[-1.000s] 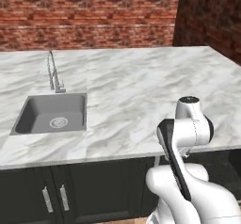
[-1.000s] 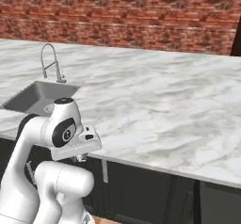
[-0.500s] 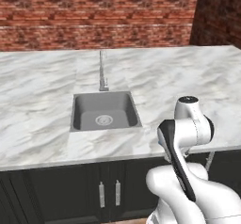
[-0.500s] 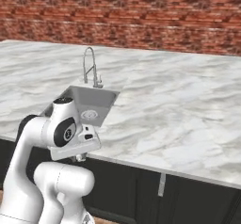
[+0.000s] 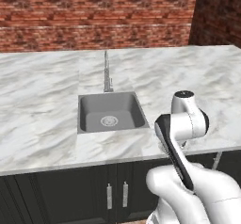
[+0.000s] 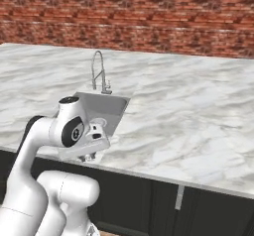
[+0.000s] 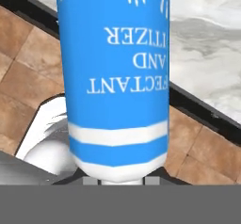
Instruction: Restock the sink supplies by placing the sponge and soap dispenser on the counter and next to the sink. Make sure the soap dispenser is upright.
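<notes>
Hand view: fingers clamped on blue soap dispenser bottle (image 7: 117, 77), long axis running straight out from gripper; white-grey marble counter (image 7: 207, 44) lies beyond it.

Here's the bench (image 5: 42, 110), a broad slab of white and grey veined marble running along under the red brick. Dark cupboard doors (image 5: 115, 190) sit beneath its front edge. Set into the top is a grey steel sink (image 5: 110, 112), its slim chrome tap (image 5: 107, 72) standing at the back rim.
</notes>
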You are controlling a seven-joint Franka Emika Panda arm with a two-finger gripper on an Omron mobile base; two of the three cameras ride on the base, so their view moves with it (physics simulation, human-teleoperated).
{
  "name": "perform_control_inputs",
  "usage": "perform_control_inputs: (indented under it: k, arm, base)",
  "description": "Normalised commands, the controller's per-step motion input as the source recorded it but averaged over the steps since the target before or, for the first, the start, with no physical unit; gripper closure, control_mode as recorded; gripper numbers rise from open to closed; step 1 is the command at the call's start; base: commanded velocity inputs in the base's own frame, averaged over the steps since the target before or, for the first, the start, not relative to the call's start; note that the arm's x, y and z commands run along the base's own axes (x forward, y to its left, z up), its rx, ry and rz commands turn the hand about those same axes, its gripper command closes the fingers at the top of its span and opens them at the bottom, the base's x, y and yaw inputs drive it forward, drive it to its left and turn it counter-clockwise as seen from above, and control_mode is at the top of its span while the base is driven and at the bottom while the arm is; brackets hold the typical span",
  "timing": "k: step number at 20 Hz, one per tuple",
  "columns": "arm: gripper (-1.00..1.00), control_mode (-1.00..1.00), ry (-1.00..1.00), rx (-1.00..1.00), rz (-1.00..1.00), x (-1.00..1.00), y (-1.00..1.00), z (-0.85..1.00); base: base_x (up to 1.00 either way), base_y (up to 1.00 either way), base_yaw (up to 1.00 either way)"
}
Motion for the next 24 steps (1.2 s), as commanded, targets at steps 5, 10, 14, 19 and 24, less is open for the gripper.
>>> perform_control_inputs:
  k: [5, 10, 14, 19, 24]
  arm:
    - [1.00, -1.00, 0.17, -0.05, 0.10, 0.98, -0.20, 0.21]
    - [1.00, -1.00, 0.29, -0.17, 0.08, 0.81, -0.37, 0.02]
    - [1.00, -1.00, 0.51, -0.22, 0.06, 0.73, -0.43, -0.09]
    - [1.00, -1.00, 0.45, -0.15, 0.05, 0.65, -0.40, 0.00]
    - [1.00, -1.00, 0.23, -0.22, 0.01, 0.46, 0.01, 0.00]
  base:
    - [0.00, 0.00, 0.00]
    - [0.00, 0.00, 0.00]
    - [0.00, 0.00, 0.00]
    - [0.00, 0.00, 0.00]
    - [0.00, 0.00, 0.00]
